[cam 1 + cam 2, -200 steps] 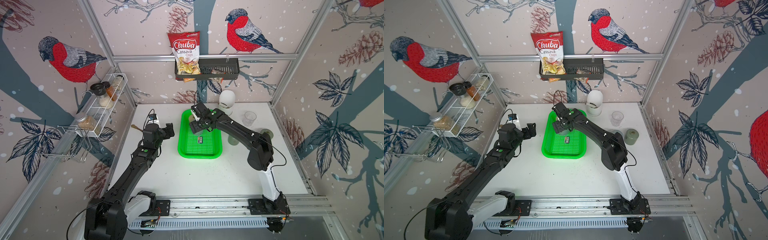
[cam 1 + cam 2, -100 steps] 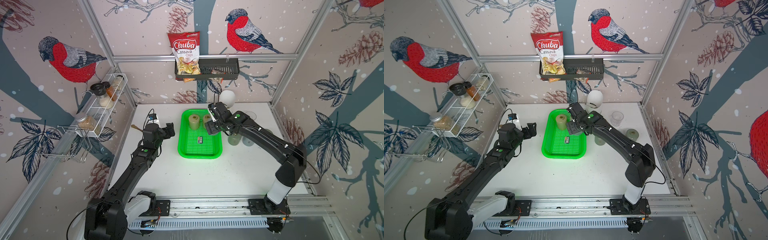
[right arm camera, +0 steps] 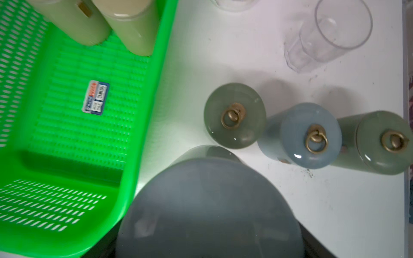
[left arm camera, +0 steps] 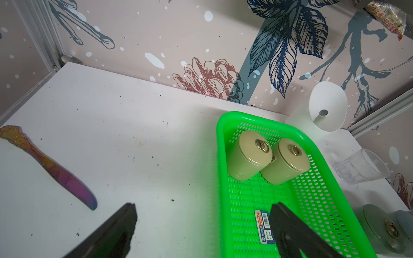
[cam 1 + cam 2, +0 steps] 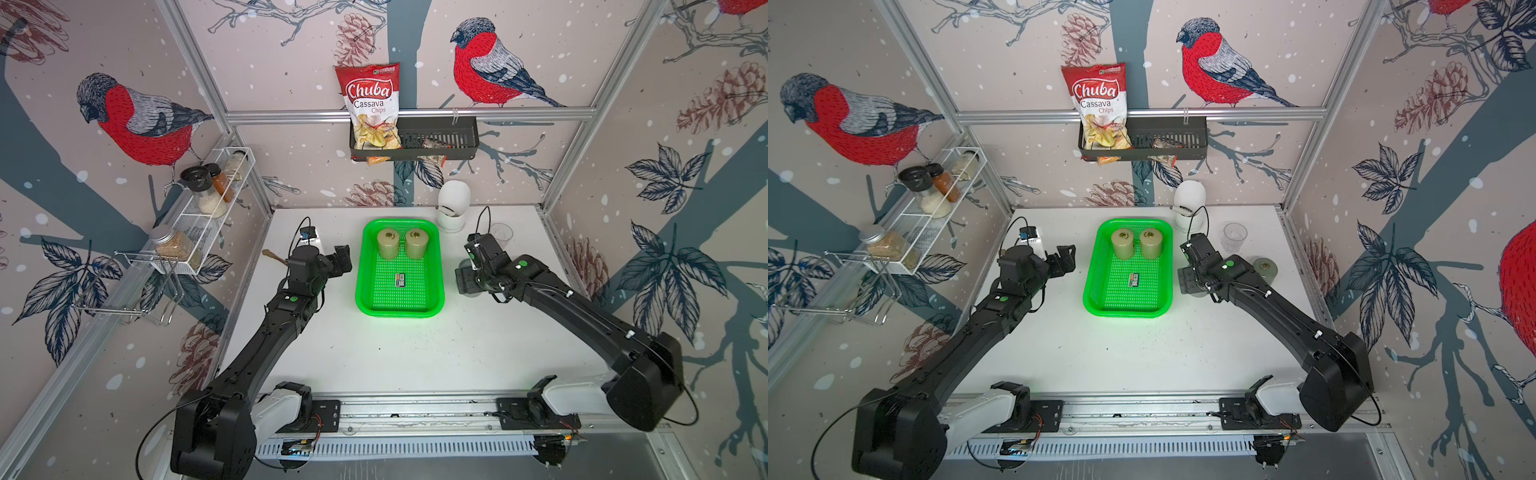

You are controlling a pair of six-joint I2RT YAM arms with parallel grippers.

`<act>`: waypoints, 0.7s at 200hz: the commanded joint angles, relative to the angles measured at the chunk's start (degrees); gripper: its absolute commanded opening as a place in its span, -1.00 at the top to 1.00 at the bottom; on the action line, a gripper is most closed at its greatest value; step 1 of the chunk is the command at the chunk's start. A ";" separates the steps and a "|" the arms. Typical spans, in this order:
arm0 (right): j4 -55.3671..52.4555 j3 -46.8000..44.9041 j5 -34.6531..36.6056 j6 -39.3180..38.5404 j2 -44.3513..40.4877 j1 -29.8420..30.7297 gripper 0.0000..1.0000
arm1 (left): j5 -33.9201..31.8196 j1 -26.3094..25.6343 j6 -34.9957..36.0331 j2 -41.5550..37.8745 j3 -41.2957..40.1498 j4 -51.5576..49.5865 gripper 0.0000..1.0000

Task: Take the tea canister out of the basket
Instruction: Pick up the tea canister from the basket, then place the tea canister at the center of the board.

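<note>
The bright green basket [image 5: 400, 312] lies mid-table with two beige tea canisters [image 5: 388, 244] [image 5: 416, 243] upright at its far end. My right gripper [image 5: 466, 283] is just off the basket's right rim, shut on a grey tea canister [image 3: 207, 207]. That canister's lid fills the near part of the right wrist view and hides the fingers. It is clear of the table. My left gripper [image 4: 204, 208] hangs open and empty at the basket's left rim [image 4: 220, 178].
Three more ring-lidded canisters [image 3: 234, 116] [image 3: 310, 136] [image 3: 384, 143] stand on the table right of the held one. A clear glass [image 5: 500, 232] and a white holder [image 5: 453, 208] stand behind them. A knife [image 4: 51, 169] lies at far left. A sticker [image 5: 400, 279] lies on the basket floor.
My right arm has swung from over the basket's far end out past its right rim, carrying the grey canister. The two beige canisters now show. The left arm has not moved.
</note>
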 commanded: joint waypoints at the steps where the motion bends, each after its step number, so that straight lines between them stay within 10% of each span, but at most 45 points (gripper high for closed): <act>1: 6.63 -3.78 -0.81 1.28 -0.84 -1.62 1.00 | 0.51 -0.32 -0.56 -0.47 0.55 1.60 -0.94; 140: 20.60 -14.40 -4.44 1.75 4.85 -5.59 1.00 | -0.48 -0.31 0.10 0.12 1.06 0.76 -0.94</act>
